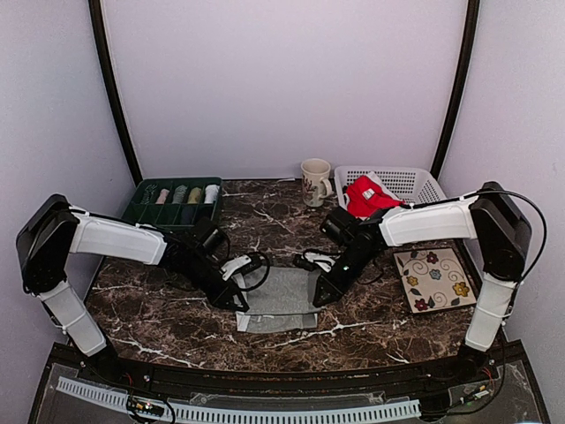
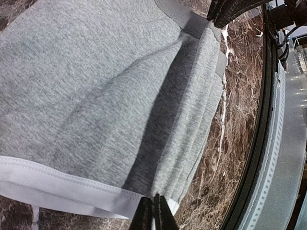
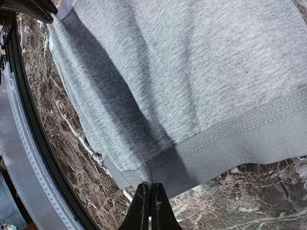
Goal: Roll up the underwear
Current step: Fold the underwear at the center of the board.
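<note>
The grey underwear point(image 1: 281, 299) lies spread flat on the tabletop point(image 1: 159, 309), midway along its near edge. The left end effector point(image 2: 153, 214) is pinched closed on the pale hem at the cloth's near left corner. The right end effector point(image 3: 147, 207) is likewise closed on the darker waistband at its near right corner. A soft ridge runs between the two grips. The knit looks light, limp and stretchy, likely to sag and bunch rather than hold a fold. The stitched bands seem the firmest places to hold, so an even roll probably needs both corners moving together.
</note>
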